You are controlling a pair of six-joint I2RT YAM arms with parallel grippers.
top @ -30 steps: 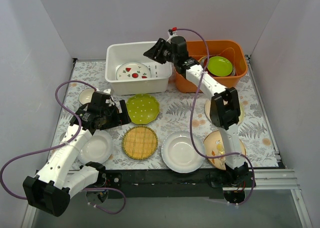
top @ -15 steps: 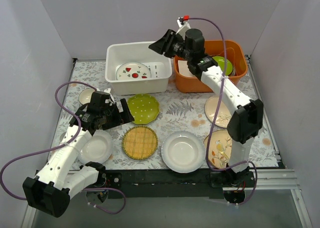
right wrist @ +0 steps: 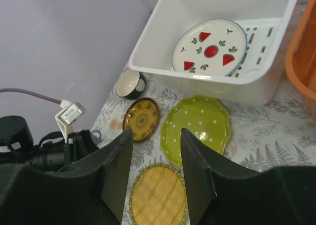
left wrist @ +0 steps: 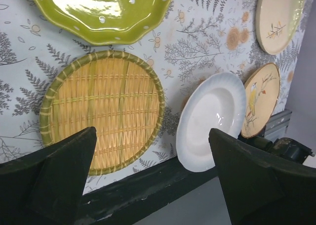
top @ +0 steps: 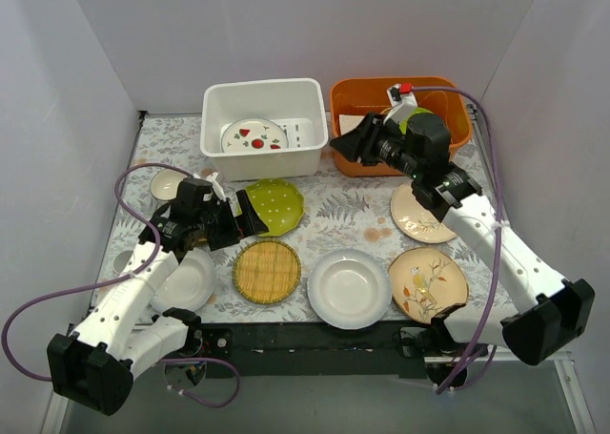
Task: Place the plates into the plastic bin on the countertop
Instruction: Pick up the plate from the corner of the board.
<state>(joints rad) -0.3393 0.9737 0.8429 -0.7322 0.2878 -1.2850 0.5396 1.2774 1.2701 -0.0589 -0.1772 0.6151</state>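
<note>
The white bin (top: 263,163) stands at the back of the fern-print cloth (top: 348,213), with 1 strawberry plate (top: 254,135) lying flat inside it. The left gripper (left wrist: 151,131) hovers over the near edge of the green dotted plate (top: 276,205), beside the bamboo plate (top: 267,271), its fingers spread wide and empty. The right gripper (right wrist: 155,136) hangs in front of the orange tub (top: 367,86), fingers parted, holding nothing. A white plate (top: 349,288), a bird plate (top: 428,282) and a beige plate (top: 419,215) lie on the cloth.

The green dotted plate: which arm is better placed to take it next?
Left, probably. The left gripper is open just beside the green dotted plate; the right gripper hangs by the orange tub, farther off.
</note>
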